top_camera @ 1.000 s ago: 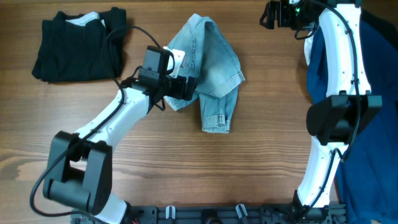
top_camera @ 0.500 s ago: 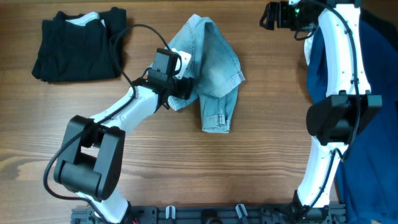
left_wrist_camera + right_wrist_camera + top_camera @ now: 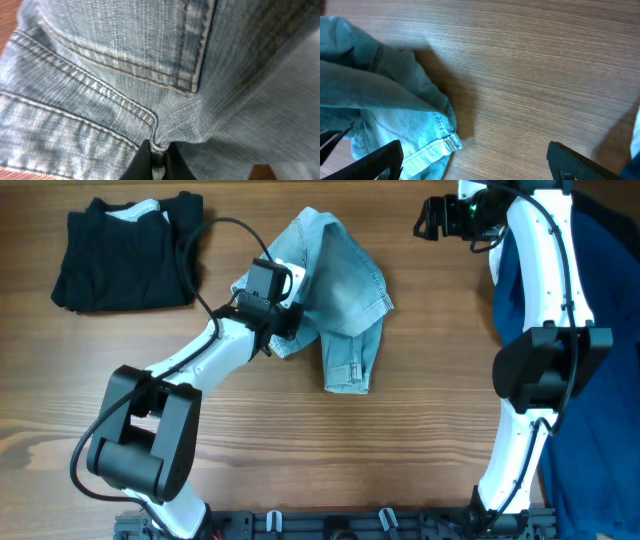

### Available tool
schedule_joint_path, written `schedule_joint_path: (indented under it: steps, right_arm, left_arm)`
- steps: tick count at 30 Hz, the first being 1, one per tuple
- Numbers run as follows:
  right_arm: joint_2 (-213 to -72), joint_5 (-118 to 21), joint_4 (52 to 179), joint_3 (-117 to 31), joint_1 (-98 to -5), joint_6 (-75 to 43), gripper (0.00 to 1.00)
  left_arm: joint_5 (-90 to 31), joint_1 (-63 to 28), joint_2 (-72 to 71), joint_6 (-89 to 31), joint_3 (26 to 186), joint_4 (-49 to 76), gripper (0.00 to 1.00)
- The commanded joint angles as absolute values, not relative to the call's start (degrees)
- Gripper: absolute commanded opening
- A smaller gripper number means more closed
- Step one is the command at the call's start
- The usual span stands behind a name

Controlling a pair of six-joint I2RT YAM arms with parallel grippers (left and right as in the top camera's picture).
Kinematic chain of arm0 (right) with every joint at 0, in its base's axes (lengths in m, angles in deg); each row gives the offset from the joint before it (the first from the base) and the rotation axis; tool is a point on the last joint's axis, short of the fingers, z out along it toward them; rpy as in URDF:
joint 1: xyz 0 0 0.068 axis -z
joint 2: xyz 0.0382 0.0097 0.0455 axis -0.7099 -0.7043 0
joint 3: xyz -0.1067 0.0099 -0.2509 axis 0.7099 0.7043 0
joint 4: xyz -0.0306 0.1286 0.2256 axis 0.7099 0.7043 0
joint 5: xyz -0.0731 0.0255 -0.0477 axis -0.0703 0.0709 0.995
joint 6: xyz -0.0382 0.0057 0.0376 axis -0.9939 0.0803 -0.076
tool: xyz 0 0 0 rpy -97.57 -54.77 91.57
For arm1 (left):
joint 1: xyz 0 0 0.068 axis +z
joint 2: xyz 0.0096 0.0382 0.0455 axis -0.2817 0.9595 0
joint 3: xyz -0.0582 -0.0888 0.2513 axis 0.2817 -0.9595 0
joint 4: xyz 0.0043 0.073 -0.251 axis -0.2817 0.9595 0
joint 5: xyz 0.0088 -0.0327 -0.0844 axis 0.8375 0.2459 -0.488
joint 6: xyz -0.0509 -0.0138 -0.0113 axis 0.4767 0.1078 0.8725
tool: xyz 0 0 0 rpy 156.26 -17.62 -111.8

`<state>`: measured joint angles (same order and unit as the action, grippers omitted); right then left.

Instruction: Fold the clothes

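- The left gripper (image 3: 156,158) has its jaws pinched together on a small ridge of denim. The ridge is a bunched stitched seam at the bottom middle of the left wrist view.
- That ridge belongs to the shorts (image 3: 340,285), which are pale, washed-out blue. Their pocket stitching and double seams fill almost the whole left wrist view.
- In the overhead view this gripper sits on the left edge of the shorts, left of centre in the upper half. Its white arm runs away toward the lower left.
- The shorts lie crumpled on the wooden table (image 3: 420,410), in the upper middle of the overhead frame. One leg reaches down to a hem near the middle.
- The right gripper (image 3: 475,150) has its jaws spread wide, with bare wood and part of the denim hem showing between them. Its dark fingers (image 3: 375,160) show at the two lower corners of the right wrist view.
- A rumpled part of the shorts with a hem lies at the left of that view, close to the left finger. They do not touch.
- In the overhead view the right gripper is at the top right.
- A folded black garment (image 3: 125,250) lies at the upper left.
- A large dark-blue garment (image 3: 610,280) lies along the right edge, partly under the right arm.
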<state>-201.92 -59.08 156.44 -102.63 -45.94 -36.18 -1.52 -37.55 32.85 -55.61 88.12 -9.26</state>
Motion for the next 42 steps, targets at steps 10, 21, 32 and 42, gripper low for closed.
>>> schedule_joint_path:
  steps: [10, 21, 32, 42]
  right_arm:
    - [-200.9, -64.1, 156.3, -95.5, -48.7, -48.2, 0.84]
    - [-200.9, -69.6, 135.4, -77.0, -52.8, -54.3, 0.85]
    - [-201.0, -75.6, 117.2, -61.3, -53.1, -47.3, 0.67]
    - [-198.8, -76.1, 116.4, -63.8, -47.9, -41.6, 0.32]
  left_arm:
    - [11.4, -36.8, 22.8, -51.0, 94.5, -0.8, 0.04]
    - [11.4, -36.6, 14.4, -50.6, 95.0, 0.3, 0.04]
    - [11.4, -36.6, 14.4, -50.6, 95.0, 0.3, 0.04]
    - [13.1, -36.4, 14.4, -50.7, 95.0, 0.4, 0.04]
